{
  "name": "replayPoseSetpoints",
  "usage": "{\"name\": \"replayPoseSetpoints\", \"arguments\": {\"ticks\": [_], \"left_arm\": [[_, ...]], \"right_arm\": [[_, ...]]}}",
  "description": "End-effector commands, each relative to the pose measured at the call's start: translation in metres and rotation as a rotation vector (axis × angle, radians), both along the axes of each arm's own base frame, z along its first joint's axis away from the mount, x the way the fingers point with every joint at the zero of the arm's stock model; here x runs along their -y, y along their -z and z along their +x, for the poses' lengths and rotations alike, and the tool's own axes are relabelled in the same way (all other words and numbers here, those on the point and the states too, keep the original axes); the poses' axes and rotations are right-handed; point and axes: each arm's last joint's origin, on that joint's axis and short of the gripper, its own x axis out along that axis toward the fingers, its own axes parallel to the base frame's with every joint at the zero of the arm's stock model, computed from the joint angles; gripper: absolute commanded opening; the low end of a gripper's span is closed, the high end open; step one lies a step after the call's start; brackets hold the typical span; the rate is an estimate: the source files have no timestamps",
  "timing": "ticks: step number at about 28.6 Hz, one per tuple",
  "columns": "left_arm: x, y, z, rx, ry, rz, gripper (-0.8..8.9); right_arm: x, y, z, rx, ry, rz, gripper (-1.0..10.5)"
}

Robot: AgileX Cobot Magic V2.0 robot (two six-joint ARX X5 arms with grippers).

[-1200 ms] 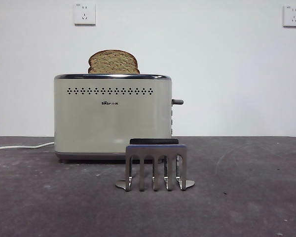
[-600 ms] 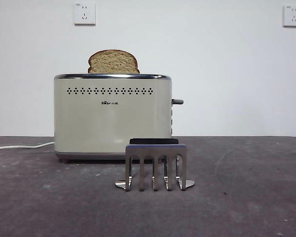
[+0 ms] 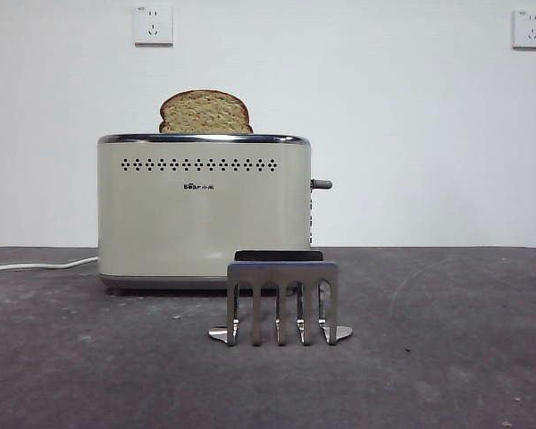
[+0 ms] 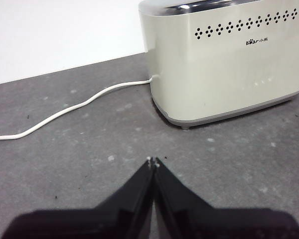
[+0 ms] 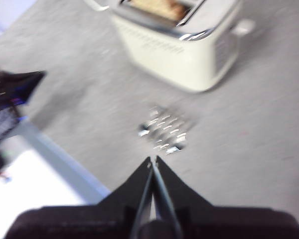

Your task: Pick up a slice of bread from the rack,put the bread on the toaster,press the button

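The slice of bread (image 3: 205, 112) stands upright in the slot of the cream toaster (image 3: 204, 214), its domed top showing above the chrome rim. The button (image 3: 322, 184) sticks out of the toaster's right end. The silver rack (image 3: 282, 302) stands empty in front of the toaster. My left gripper (image 4: 153, 161) is shut and empty, low over the table beside the toaster (image 4: 224, 59). My right gripper (image 5: 153, 160) is shut and empty, high above the table, looking down on the rack (image 5: 163, 132) and the toaster (image 5: 182, 42) with the bread (image 5: 157, 8) in its slot; this view is blurred.
A white power cord (image 4: 70, 107) runs across the table from the toaster's left end; it also shows in the front view (image 3: 36, 264). Two wall sockets (image 3: 153, 25) sit on the white wall behind. The table's near edge (image 5: 65, 159) shows in the right wrist view.
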Motion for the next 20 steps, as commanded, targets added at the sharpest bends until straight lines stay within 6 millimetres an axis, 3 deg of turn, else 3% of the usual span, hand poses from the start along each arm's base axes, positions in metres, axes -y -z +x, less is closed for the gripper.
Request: {"name": "replayPoseSetpoints", "arguments": {"ticks": [1, 3, 5, 8, 13, 20], "left_arm": [[0.0, 0.004, 0.0, -0.018, -0.004, -0.008, -0.03], [0.0, 0.004, 0.0, -0.018, -0.005, -0.008, -0.03], [0.0, 0.004, 0.0, -0.018, -0.005, -0.008, -0.03], [0.0, 0.004, 0.0, -0.018, -0.005, -0.008, -0.03], [0.0, 0.004, 0.0, -0.018, -0.005, -0.008, -0.03], [0.0, 0.004, 0.0, -0.018, -0.005, -0.008, -0.03]], "right_arm": [[0.009, -0.009, -0.02, 0.148, 0.048, 0.014, 0.0], [0.016, -0.012, -0.036, 0.312, 0.122, 0.084, 0.0], [0.021, 0.005, -0.051, 0.462, 0.177, 0.122, 0.0], [0.023, 0.057, -0.053, 0.605, 0.191, 0.142, 0.0], [0.022, 0.129, -0.046, 0.687, 0.199, 0.177, 0.0], [0.026, 0.207, -0.035, 0.647, 0.385, 0.19, 0.0]]}}
